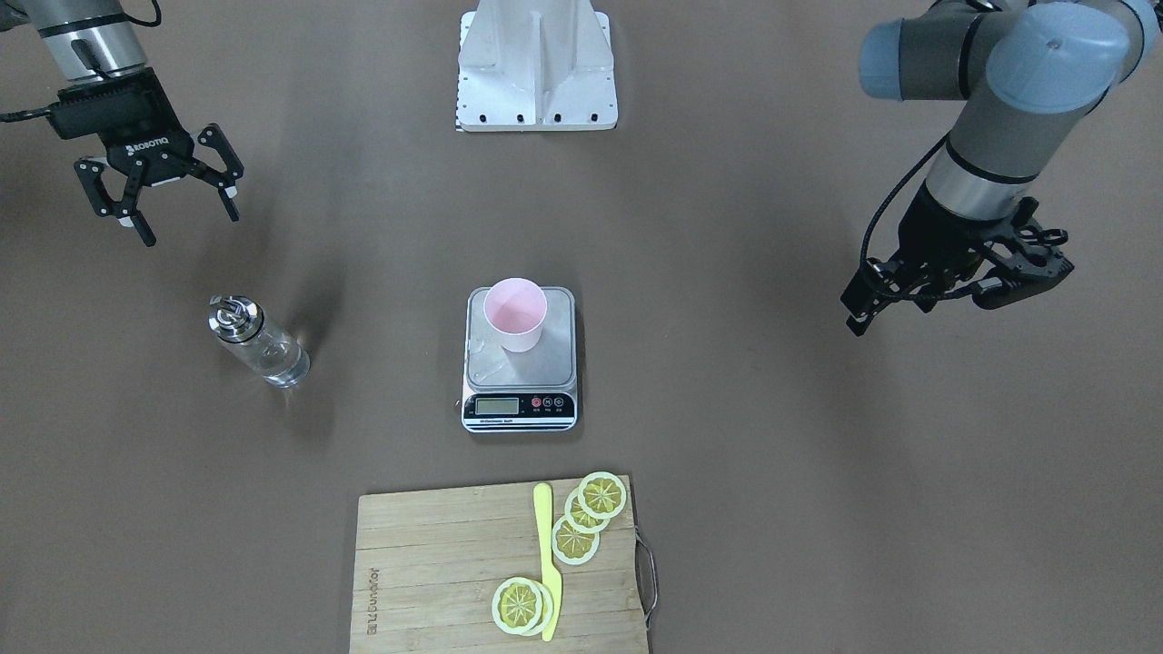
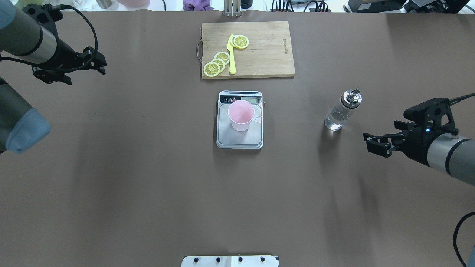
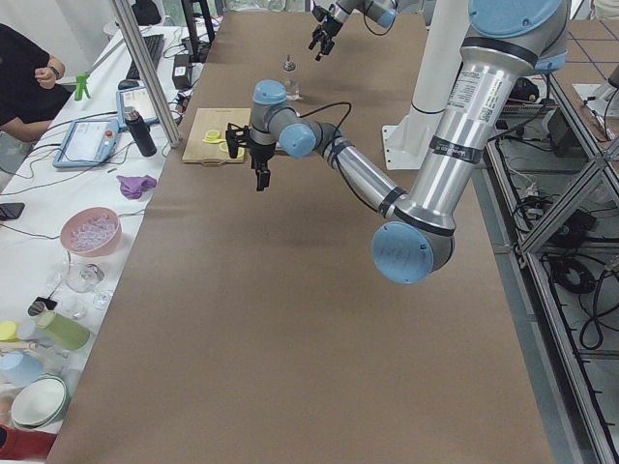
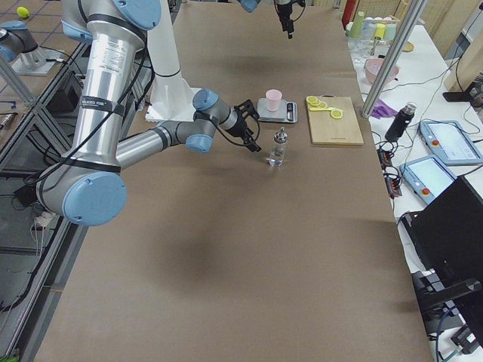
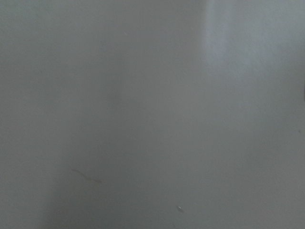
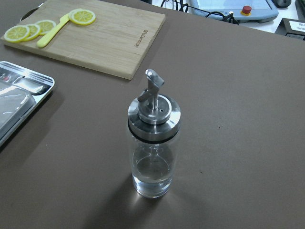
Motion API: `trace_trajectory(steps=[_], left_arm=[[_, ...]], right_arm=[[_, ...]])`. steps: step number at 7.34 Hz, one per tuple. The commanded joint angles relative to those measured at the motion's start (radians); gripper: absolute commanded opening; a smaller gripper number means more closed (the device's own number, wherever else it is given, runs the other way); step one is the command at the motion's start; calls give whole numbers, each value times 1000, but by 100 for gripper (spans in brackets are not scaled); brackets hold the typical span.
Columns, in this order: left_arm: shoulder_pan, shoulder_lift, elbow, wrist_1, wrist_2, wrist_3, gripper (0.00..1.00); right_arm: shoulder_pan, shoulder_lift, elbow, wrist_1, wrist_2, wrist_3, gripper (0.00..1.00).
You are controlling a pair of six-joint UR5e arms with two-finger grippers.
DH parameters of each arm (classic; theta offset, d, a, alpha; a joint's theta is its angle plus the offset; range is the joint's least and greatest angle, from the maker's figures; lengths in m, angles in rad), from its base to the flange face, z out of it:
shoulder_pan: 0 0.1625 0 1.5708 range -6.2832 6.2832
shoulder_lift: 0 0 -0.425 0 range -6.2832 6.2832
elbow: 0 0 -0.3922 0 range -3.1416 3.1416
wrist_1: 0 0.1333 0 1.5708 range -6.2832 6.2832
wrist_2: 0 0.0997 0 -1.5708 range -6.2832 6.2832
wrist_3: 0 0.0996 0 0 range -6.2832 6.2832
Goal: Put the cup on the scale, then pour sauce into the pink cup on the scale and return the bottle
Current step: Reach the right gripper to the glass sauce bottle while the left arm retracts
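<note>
Silver-grey tubular arms with pale blue joint caps, black cables, black tool (image 1: 173, 202) marked ROBOTIQ in white.

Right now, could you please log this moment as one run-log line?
cup: upright on scale | bottle: standing on table, ungripped | right gripper: open, near bottle | left gripper: away

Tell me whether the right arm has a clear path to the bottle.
Probably yes. The right tool is open and empty, the bottle stands upright alone on bare table just ahead of it, and the scale sits well off to the side.
</note>
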Motion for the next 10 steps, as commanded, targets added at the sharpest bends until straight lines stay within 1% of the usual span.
trace_trajectory(steps=[1, 3, 4, 5, 7, 9, 10], left_arm=[[0, 29, -20, -3, 10, -1, 99], [8, 30, 0, -6, 10, -2, 99], [8, 27, 12, -7, 9, -2, 99], [6, 27, 11, -7, 6, -2, 99], [8, 26, 9, -7, 4, -2, 99], [6, 20, 8, -7, -1, -2, 99], [6, 18, 5, -7, -1, -2, 99]], right_arm=[[-86, 7, -58, 91, -123, 98, 99], [-124, 30, -185, 213, -217, 54, 99], [-124, 69, -246, 244, -223, 23, 99], [-123, 109, -283, 269, -228, 19, 100], [-108, 145, -284, 272, -252, 15, 100], [-89, 160, -296, 271, -261, -60, 100], [-78, 169, -328, 272, -261, -60, 99]])
